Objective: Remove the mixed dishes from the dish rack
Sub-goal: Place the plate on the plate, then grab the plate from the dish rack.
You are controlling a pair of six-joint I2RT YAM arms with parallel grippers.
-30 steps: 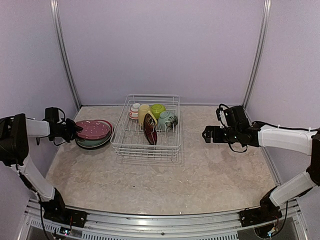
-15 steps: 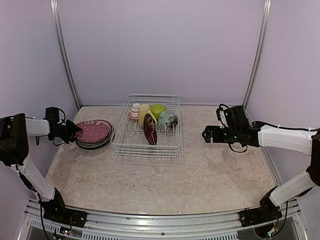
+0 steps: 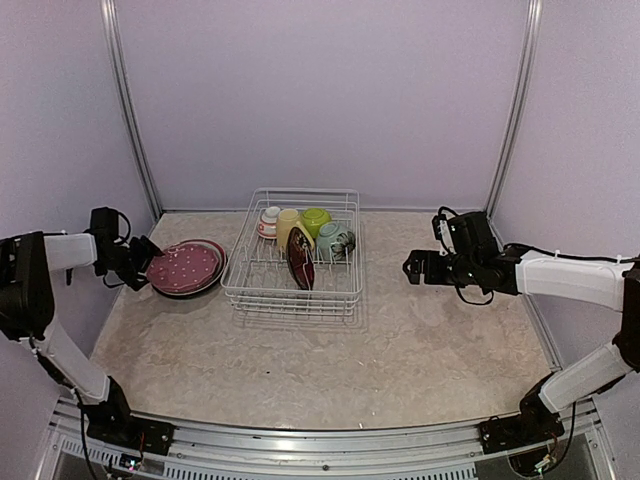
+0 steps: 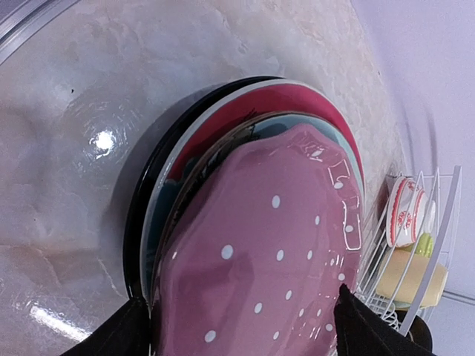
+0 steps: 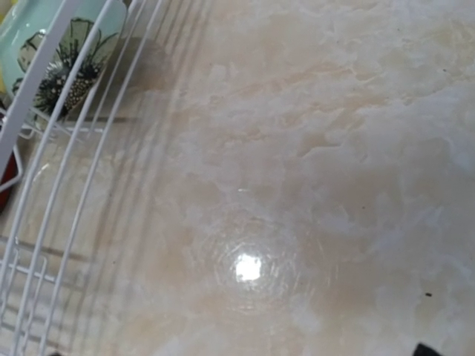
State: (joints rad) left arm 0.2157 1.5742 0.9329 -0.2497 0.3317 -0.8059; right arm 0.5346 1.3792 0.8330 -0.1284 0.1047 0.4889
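Glossy pink dotted plate (image 4: 267, 267) tops plate stack on marble surface (image 3: 400, 350), near rim cut off between spread left claw (image 3: 148, 262) fingers; white wire dish rack (image 3: 292, 298) just beside; right claw (image 3: 412, 268) grip state unreadable

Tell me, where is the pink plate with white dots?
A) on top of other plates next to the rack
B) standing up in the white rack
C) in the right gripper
A: the pink dotted plate sits on the stacked plates, outside the dish rack.
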